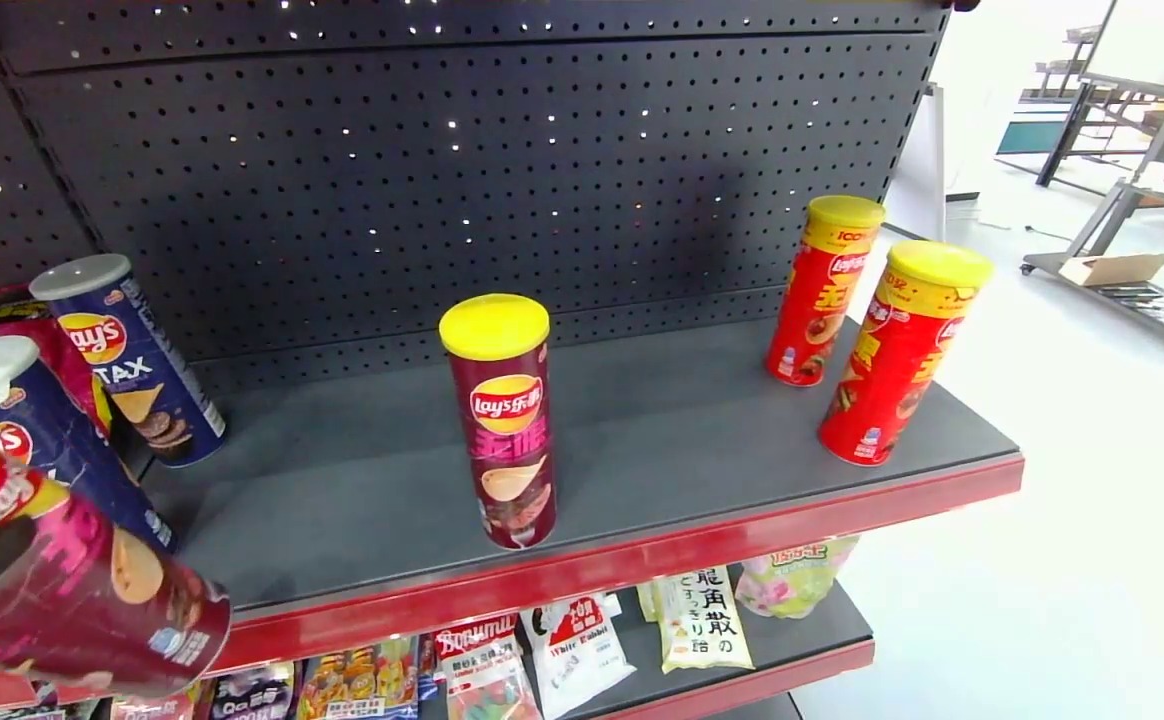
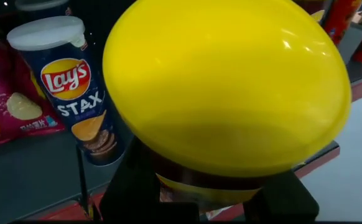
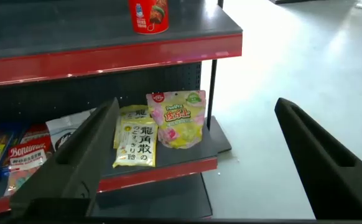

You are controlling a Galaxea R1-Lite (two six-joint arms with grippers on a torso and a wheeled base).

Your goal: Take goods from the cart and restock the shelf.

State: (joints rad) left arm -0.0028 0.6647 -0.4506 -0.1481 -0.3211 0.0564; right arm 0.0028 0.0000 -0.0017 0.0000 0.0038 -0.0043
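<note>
A maroon chip can with a yellow lid hangs tilted at the lower left, in front of the shelf's red front edge. My left gripper is shut on its body just below the lid. A matching maroon can stands upright near the front middle of the grey shelf board. My right gripper is open with nothing between its fingers, low down and facing the lower shelf.
Two blue cans stand at the shelf's left, with a pink bag behind. Two red cans stand at the right end. Snack bags lie on the lower shelf. Bare board lies between the maroon and blue cans.
</note>
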